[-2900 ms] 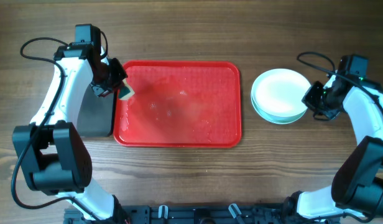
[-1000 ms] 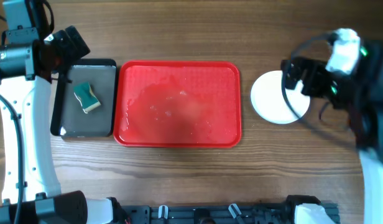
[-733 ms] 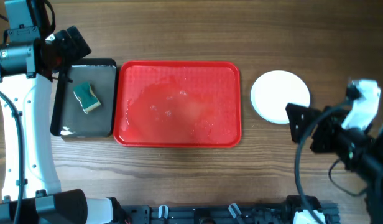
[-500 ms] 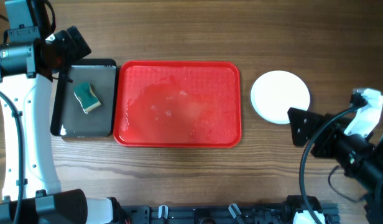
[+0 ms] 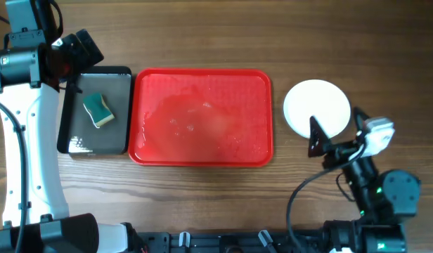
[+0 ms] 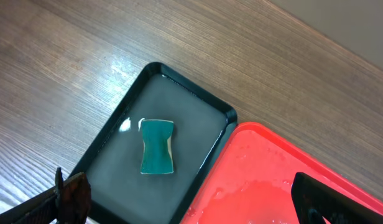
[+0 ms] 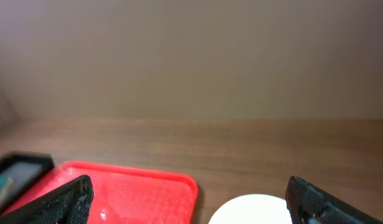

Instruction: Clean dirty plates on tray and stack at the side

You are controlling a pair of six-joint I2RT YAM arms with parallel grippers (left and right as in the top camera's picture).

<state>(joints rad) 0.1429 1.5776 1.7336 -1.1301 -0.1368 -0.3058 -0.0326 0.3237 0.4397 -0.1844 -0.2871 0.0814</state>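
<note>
A wooden table (image 5: 202,190) with a brown grain fills the room's working space, and the large red rectangular plastic tray (image 5: 201,119) with rounded corners and a raised rim lies flat near its middle, its floor glistening with wet smears and droplets. Just beside the red tray's short edge on the left arm's side sits a smaller, narrower black tray (image 5: 114,137), almost touching it, with a film of water shining on its grey floor. On the other short side of the red tray, a little apart from it and resting on the bare wood, are the round shallow plates (image 5: 317,107). From above I see only a white top face, so I cannot tell how many lie under it. The left gripper (image 6: 188,186) hangs in the air over the black tray, off the red tray's far corner, with its two dark fingers spread wide and nothing between them. The right gripper (image 7: 190,191) hovers off the red tray's other end, on the near side of the plates, its fingers likewise wide apart and holding nothing, with the white rim showing low between them. A small teal sponge (image 5: 98,110) with a pale yellow edge lies flat in the black tray, apart from both grippers.
</note>
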